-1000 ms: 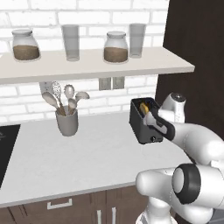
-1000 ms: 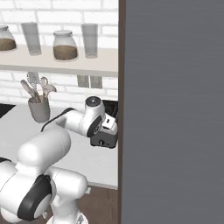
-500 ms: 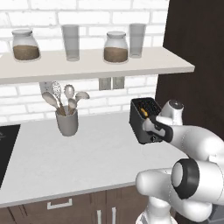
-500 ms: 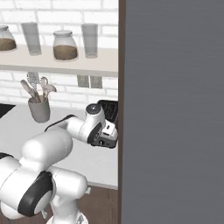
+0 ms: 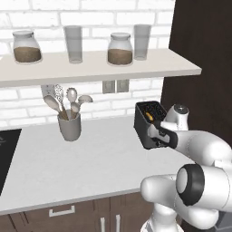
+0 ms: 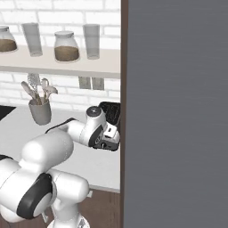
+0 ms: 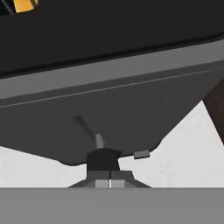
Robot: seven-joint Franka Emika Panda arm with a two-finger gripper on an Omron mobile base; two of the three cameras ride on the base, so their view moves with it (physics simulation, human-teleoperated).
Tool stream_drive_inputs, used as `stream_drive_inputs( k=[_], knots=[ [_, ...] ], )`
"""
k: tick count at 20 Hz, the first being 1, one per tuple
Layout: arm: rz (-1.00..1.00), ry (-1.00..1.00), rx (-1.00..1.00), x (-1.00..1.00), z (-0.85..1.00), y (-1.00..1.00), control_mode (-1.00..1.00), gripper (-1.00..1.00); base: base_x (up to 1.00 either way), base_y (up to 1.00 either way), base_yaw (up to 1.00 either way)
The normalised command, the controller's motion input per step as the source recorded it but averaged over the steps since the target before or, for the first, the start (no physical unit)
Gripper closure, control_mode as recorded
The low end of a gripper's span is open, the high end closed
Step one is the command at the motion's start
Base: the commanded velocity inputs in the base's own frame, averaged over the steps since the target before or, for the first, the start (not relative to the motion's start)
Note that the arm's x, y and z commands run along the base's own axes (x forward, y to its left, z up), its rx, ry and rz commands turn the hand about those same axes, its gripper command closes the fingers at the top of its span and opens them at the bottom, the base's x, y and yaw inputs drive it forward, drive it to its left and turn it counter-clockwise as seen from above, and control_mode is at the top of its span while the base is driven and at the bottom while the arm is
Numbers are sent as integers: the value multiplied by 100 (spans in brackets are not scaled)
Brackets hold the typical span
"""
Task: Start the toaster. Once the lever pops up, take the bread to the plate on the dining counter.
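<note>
two base views take in the same stretch of kitchen, largest thing first: a tall dark cabinet panel [image 6: 176,111] walls off the right side, with a white brick wall [image 5: 90,18] behind the rest. below the wall runs the pale grey desk [image 5: 81,158], and above it a long shelf [image 5: 90,68] carries two lidded jars [image 5: 120,49] of brown stuff and two empty glasses [image 5: 74,43]. a black hob [image 5: 5,149] sits at the desk's far left edge.

the white arm [image 5: 199,149] reaches forward across the desk to the toaster [image 5: 146,118], which stands at the right end of the desk, close against the dark panel. the toaster is a small dark box; in the left base view something yellow-golden, the bread [image 5: 148,116], shows in its top slots. in the hand view the toaster's dark body looms right in front, with a sliver of the same golden colour at the top left corner.

a grey holder [image 5: 70,127] of pale kitchen utensils [image 5: 68,97] stands well to the left of the toaster, near the wall.

the fingers [image 7: 109,180] are pressed together with no gap between them and nothing held; in the hand view their tips sit at the foot of the toaster's narrow face, just under a dark lever [image 7: 103,157], with a small pale knob [image 7: 141,154] just beside it.
</note>
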Motion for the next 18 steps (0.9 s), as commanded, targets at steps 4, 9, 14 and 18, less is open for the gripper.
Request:
stream_drive_inputs(
  k=[4,9,14,18],
  knots=[
    [0,-1,-4,-5,-47,2,-100,100,0,0,0],
    [0,-12,0,-31,9,0,-100,100,0,0,0],
    [0,-22,1,-34,58,3,-100,100,0,0,0],
    [1,-17,1,-13,70,31,-100,100,0,0,0]
  ],
)
